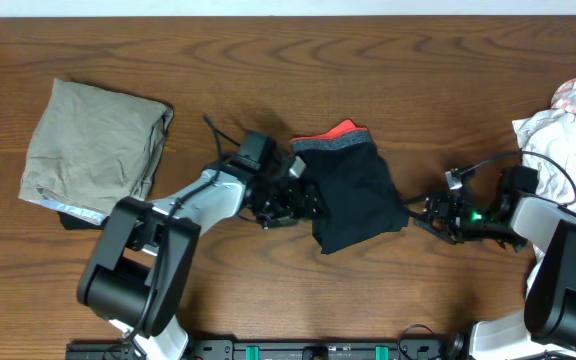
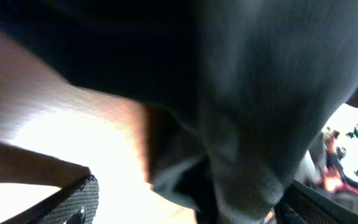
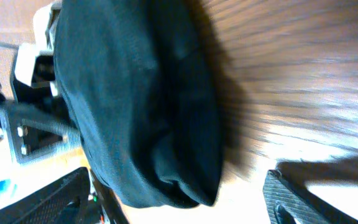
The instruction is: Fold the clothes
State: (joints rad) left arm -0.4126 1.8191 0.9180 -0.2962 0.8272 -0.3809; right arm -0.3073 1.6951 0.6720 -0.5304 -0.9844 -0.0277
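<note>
Underpants (image 1: pixel 353 200), black and folded into a compact bundle, lie between the two grippers. They are directly ahead of the left gripper (image 1: pixel 286 203), which touches their near edge, and just ahead of the right gripper (image 1: pixel 430 213), which is at the opposite corner. The bundle's long axis runs across the line joining the grippers, with the grey, orange-edged waistband (image 1: pixel 333 143) at the far end. The left arm looks marginally nearer.

The overhead view gives this layout and shows both sets of jaws. The right wrist view shows the fingers (image 3: pixel 303 196) spread wide, with bare table (image 3: pixel 303 74) between one of them and the cloth. The left wrist view is blurred. Its fingers (image 2: pixel 73 199) also seem parted, with fabric sagging between them, apparently unpinched.
</note>
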